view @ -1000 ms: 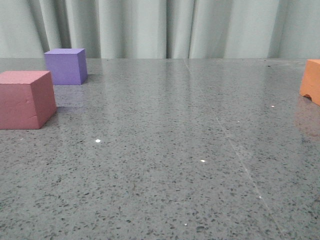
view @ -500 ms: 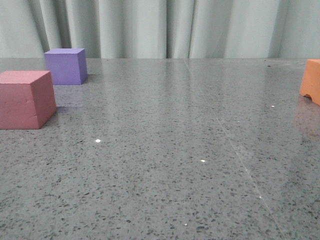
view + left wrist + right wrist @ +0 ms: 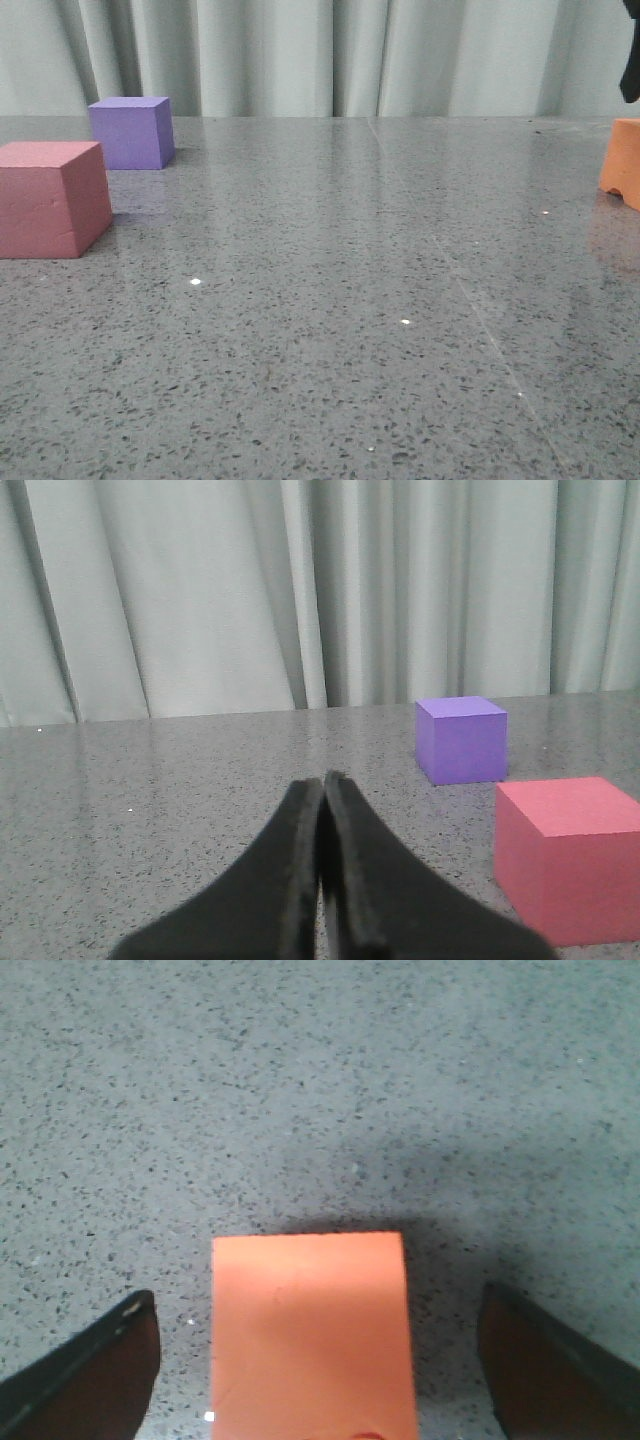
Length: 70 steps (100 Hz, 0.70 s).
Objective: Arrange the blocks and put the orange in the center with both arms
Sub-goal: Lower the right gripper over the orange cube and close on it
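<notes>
Front view: a speckled grey table is seen before a pale curtain. The red cube is placed at the near left. The purple cube is set behind it, farther back and slightly to the right, apart from it. The orange cube is cut by the right edge of the view, well apart from the other two, a notch visible at its lower edge. A dark piece of the right arm is seen above the orange cube, at the top right corner.

Left wrist view: the left gripper is seen with fingers pressed together, nothing between them, held above the table. The purple cube and the red cube are seen beyond it, off to one side, untouched.

Right wrist view: the right gripper is spread wide, looking straight down. The orange cube is framed between the two fingers, with a gap left on each side; no contact is seen.
</notes>
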{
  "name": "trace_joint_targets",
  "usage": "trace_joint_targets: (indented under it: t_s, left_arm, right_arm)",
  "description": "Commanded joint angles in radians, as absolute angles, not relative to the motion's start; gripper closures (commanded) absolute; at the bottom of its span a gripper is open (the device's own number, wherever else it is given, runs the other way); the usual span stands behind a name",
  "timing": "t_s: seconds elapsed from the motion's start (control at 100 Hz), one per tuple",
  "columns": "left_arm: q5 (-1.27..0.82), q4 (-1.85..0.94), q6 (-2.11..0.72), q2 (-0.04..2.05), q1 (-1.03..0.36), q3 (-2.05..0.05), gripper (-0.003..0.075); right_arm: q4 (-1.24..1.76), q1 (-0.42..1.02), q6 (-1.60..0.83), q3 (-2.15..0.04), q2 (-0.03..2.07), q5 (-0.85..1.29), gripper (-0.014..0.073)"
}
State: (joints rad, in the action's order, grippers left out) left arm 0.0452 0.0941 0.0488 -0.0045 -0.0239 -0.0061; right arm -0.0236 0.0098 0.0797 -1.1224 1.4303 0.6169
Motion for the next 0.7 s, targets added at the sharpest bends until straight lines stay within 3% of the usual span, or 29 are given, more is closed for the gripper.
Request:
trace_joint_targets:
  t_s: [0.0, 0.49, 0.58, 0.69]
  left_arm:
    - [0.119, 0.086, 0.057, -0.037, -0.021, 0.050, 0.0739]
    - [0.119, 0.086, 0.057, -0.037, -0.021, 0.050, 0.0739]
    - [0.119, 0.086, 0.057, -0.037, -0.021, 0.050, 0.0739]
    - [0.119, 0.086, 0.057, -0.037, -0.021, 0.050, 0.0739]
  right_arm:
    - [-0.024, 0.019, 0.069, -1.155, 1.413, 0.554, -0.0043]
    - [-0.024, 0.019, 0.069, -1.155, 1.561, 0.566, -0.0031]
    - [-0.024, 0.019, 0.069, -1.155, 1.564, 0.574, 0.0062]
    - [-0.024, 0.019, 0.069, -1.160, 1.564, 0.579, 0.0289]
